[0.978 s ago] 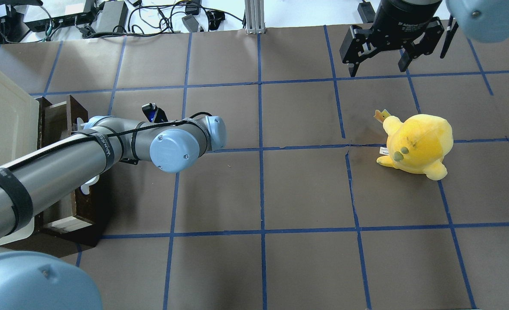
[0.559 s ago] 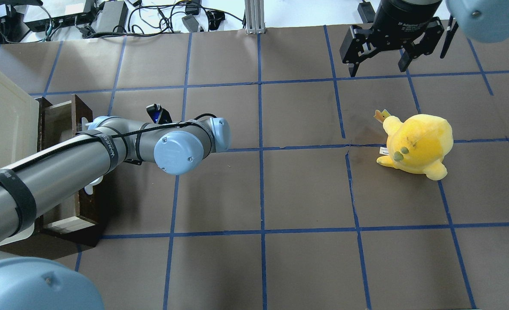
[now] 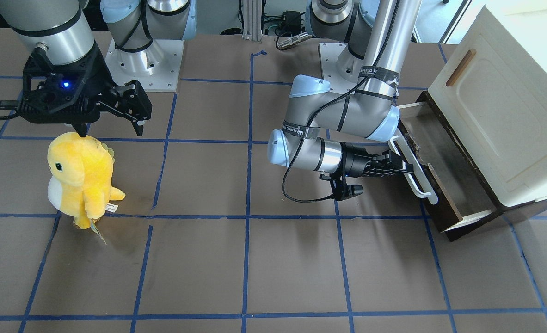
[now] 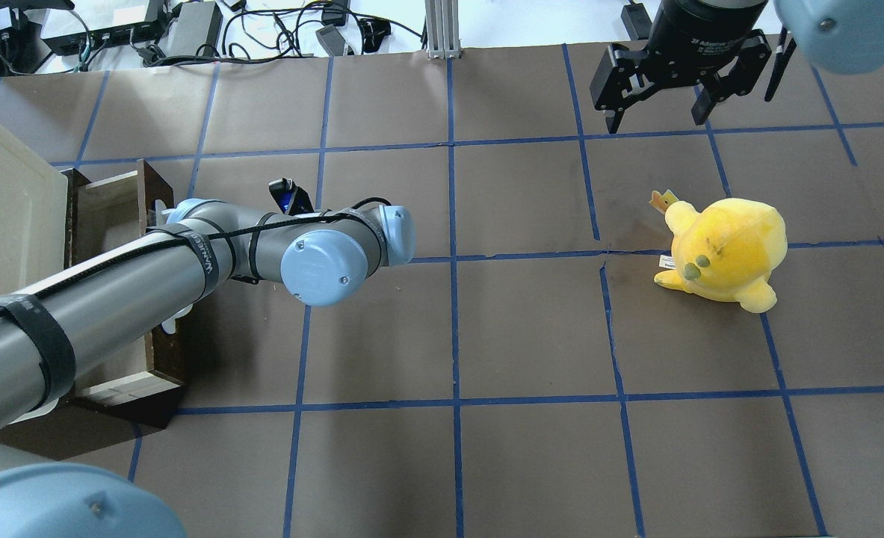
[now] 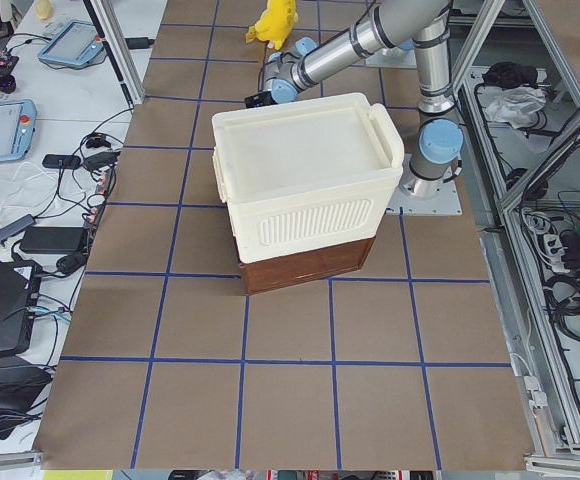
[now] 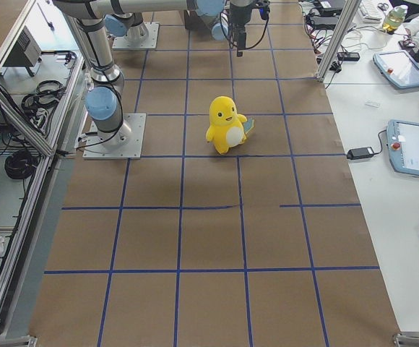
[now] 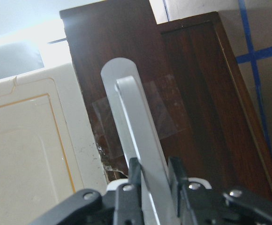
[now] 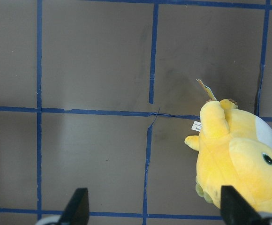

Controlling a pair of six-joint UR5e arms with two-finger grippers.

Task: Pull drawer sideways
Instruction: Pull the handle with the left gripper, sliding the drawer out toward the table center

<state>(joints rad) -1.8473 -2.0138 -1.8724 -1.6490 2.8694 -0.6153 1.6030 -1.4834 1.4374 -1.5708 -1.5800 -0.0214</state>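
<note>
- The left gripper (image 7: pixel 154 185) is clamped on the white bar handle (image 7: pixel 136 136). The wrist view shows one finger pressed to each side of the bar.
- The drawer (image 3: pixel 445 196) sits at the foot of the cream-white cabinet (image 3: pixel 500 115). It is partly out, with its dark front standing clear of the cabinet face and its greyish bottom showing.
- In the front-facing view the hold looks close to the middle of the bar, and that is the right place for it. A pull from mid-bar should keep a wide, shallow drawer from racking.
- How it will handle is my judgement: stiff wood, nothing soft to give, and probably light, since what shows of the inside looks bare.
- The bar looks smooth, so the pads could slide along it if the pull drifts off line.
- The cabinet does not visibly sit fixed to the table (image 3: pixel 255 259), so a binding drawer might drag the whole cabinet with it.
- The right gripper (image 4: pixel 656 119) hangs with its jaws spread and empty, well apart from the cabinet and above the yellow plush toy (image 3: pixel 81 178).
</note>
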